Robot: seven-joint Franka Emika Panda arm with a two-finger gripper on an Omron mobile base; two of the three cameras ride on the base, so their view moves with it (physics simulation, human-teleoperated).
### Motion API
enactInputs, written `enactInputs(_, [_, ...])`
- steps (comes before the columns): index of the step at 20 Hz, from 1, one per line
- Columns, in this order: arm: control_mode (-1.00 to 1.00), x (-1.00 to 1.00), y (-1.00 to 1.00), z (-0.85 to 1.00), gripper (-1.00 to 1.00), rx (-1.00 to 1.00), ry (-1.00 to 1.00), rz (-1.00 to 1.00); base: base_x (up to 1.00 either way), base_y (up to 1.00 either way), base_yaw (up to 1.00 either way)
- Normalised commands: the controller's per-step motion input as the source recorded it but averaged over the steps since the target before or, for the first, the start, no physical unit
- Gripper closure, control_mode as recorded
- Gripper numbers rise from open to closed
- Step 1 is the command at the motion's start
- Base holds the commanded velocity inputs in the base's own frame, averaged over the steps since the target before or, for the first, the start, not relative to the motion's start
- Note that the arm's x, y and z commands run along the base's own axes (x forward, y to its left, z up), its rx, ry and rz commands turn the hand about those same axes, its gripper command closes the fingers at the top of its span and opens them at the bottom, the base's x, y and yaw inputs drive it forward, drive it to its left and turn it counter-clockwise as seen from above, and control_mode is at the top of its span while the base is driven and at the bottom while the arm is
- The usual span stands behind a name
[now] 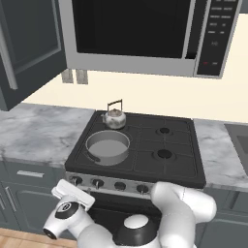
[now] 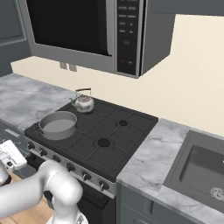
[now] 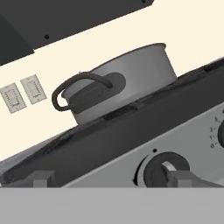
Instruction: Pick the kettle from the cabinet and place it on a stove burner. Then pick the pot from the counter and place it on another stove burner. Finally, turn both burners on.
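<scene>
The small silver kettle (image 1: 115,117) (image 2: 83,103) stands on the cooktop's back left burner. In front of it the wide grey pot (image 1: 107,146) (image 2: 58,124) (image 3: 122,78) sits on the front left burner. The two right burners (image 1: 164,154) (image 2: 103,142) are bare. My gripper (image 1: 76,190) (image 2: 16,154) (image 3: 113,179) hangs low in front of the stove's left end, open and holding nothing. In the hand view a dark knob (image 3: 164,171) sits just ahead, near the right fingertip (image 3: 183,179). The dark cabinet (image 1: 29,43) is at the upper left.
A microwave (image 1: 145,34) hangs above the cooktop. Marble counter (image 1: 38,131) runs on both sides, with a sink (image 2: 201,168) at the right. A row of knobs (image 1: 109,184) lines the stove front. Two wall outlets (image 3: 24,94) sit behind the counter.
</scene>
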Motion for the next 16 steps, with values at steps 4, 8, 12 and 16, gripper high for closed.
enactInputs(4, [-1.00, 0.16, 0.13, -0.18, -1.00, -0.04, 0.00, 0.06, 0.00, 0.00, 0.00])
enactInputs(8, [-1.00, 0.17, 0.15, -0.16, -1.00, -0.05, 0.00, 0.04, 0.00, 0.00, 0.00])
enactInputs(12, [-1.00, 0.17, 0.15, -0.15, -1.00, -0.06, 0.01, 0.04, 0.00, 0.00, 0.00])
enactInputs(16, [-1.00, 0.16, 0.12, -0.14, -1.00, -0.06, 0.01, 0.04, 0.00, 0.00, 0.00])
